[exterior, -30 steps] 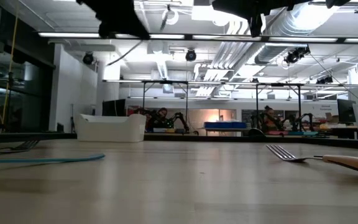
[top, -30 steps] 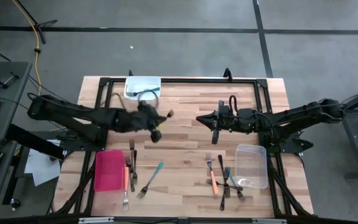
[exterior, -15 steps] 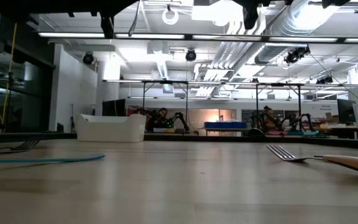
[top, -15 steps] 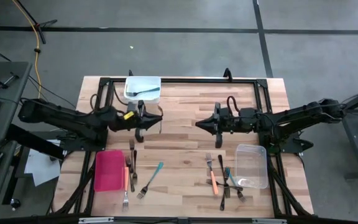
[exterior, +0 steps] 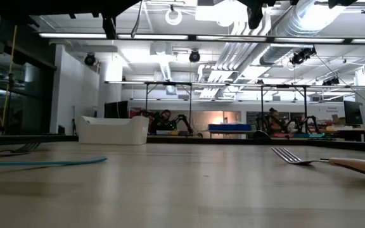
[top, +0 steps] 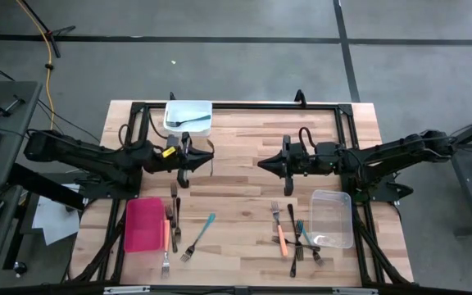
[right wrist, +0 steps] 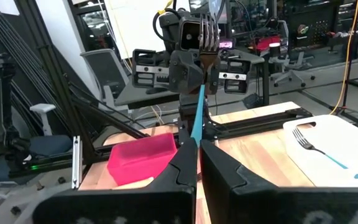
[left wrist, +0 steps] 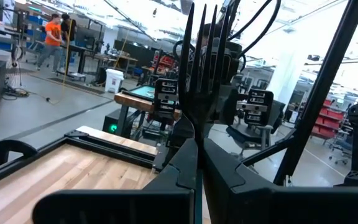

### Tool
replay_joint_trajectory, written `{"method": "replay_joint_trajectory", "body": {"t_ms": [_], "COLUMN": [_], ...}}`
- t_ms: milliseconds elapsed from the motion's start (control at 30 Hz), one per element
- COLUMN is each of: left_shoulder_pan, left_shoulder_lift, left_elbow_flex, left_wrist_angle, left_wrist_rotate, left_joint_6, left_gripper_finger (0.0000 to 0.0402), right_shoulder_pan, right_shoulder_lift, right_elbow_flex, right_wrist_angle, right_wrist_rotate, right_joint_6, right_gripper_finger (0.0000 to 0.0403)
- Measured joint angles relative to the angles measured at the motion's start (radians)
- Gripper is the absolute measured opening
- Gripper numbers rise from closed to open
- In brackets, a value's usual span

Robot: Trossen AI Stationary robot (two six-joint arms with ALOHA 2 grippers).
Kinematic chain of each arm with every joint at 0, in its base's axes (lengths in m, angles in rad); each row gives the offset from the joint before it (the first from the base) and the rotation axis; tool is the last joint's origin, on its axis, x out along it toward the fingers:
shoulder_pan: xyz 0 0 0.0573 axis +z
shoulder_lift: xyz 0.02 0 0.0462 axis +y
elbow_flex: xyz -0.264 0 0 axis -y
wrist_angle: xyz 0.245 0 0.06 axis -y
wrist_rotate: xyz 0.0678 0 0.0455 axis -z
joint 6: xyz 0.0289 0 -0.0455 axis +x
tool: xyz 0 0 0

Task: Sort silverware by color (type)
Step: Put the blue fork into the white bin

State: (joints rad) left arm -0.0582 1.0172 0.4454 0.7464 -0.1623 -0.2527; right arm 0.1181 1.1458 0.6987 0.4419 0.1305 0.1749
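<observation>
Left gripper [top: 207, 152] clamped on dark fork [left wrist: 199, 68], right gripper [top: 262, 162] shut and empty, both above mid-table [top: 244, 131], tips facing, remaining forks [top: 293, 233] lying below near clear tub [top: 332, 217].

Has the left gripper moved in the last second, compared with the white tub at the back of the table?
Yes. The left gripper, shut on a dark fork, has pulled back toward the table's left side and now sits just below the white tub.
</observation>
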Motion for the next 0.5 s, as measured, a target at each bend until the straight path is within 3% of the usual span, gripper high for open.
{"method": "replay_joint_trajectory", "body": {"t_ms": [300,500], "left_shoulder_pan": [0.000,0.066], "left_shoulder_lift": [0.000,0.000], "left_elbow_flex": [0.006,0.156], "left_wrist_angle": [0.004,-0.127], "left_wrist_rotate": [-0.034,-0.075], "left_joint_6": [-0.050,0.031], "left_gripper_finger": [0.0000,0.0000], "right_shoulder_pan": [0.000,0.000], "right_shoulder_lift": [0.000,0.000], "right_elbow_flex": [0.000,0.000], "right_wrist_angle": [0.000,0.001], "right_wrist_rotate": [0.000,0.014], "right_joint_6": [0.007,0.007], "right_gripper_finger": [0.0005,0.0005]}}
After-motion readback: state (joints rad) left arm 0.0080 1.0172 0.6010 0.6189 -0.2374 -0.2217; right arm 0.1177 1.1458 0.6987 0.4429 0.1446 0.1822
